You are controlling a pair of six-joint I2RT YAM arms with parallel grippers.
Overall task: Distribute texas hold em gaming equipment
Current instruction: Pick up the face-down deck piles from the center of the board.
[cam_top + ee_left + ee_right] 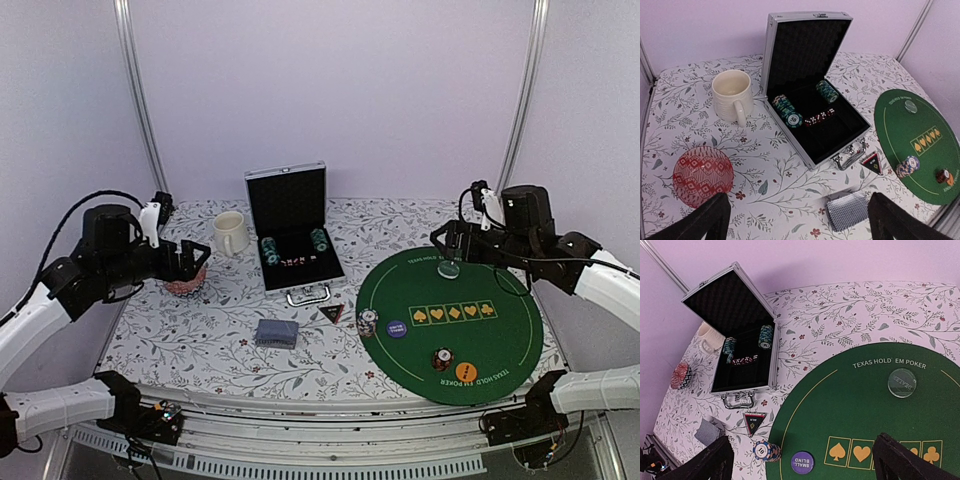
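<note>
top external: cards (276, 333) near case (289, 202)

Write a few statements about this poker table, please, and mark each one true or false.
1. The metal case stands open. True.
2. The deck of cards lies on the green mat. False: it lies on the floral cloth, left of the mat.
3. The left gripper and the right gripper are both open and empty. True.
4. The cream mug sits inside the case. False: it stands on the cloth, beside the case.
5. The purple button disc lies on the mat. True.
</note>
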